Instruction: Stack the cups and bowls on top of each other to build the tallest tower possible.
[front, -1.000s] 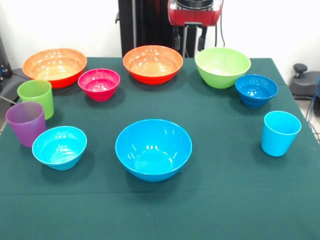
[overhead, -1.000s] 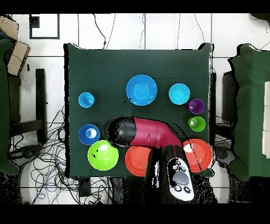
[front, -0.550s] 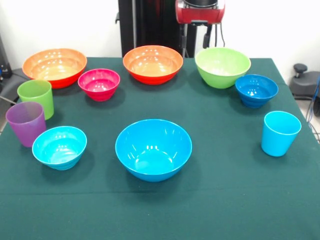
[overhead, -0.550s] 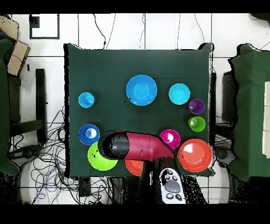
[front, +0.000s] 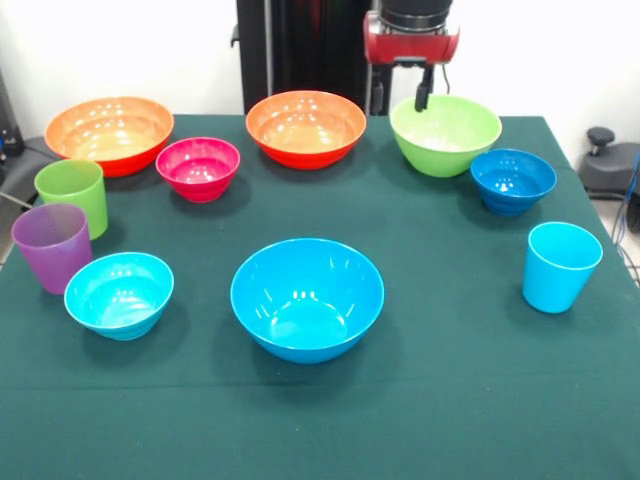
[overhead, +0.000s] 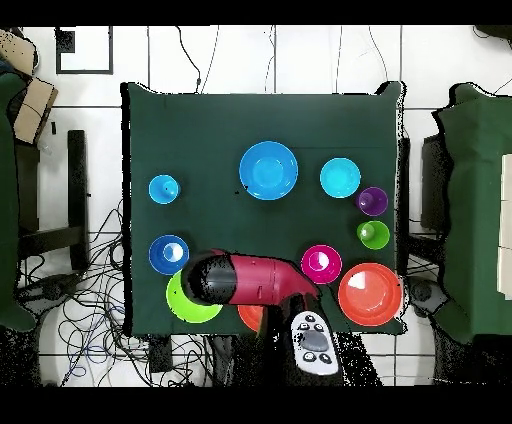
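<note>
On the green-clothed table (front: 440, 400), nothing is yet stacked and every piece stands apart and upright, as seen in the front view. At the far left an orange bowl (front: 109, 133) is set near the back edge; below it the lime green cup (front: 73, 195) and the purple cup (front: 52, 246) are placed close together, just beside the small cyan bowl (front: 119, 294); the magenta bowl (front: 198, 167) is found between the first orange bowl and a second orange bowl (front: 305, 127) at the back centre. The large blue bowl (front: 307, 297) is seated alone in the middle foreground. To the right, the gripper (front: 423, 97) is held over the back rim of the large lime green bowl (front: 445, 133); only one dark finger is clearly made out, so whether it is spread or closed cannot be told, though nothing appears to be held. Further right the dark blue bowl (front: 513, 180) is placed near the lime green one, and the light blue cup (front: 559, 266) is stood by the right edge.
</note>
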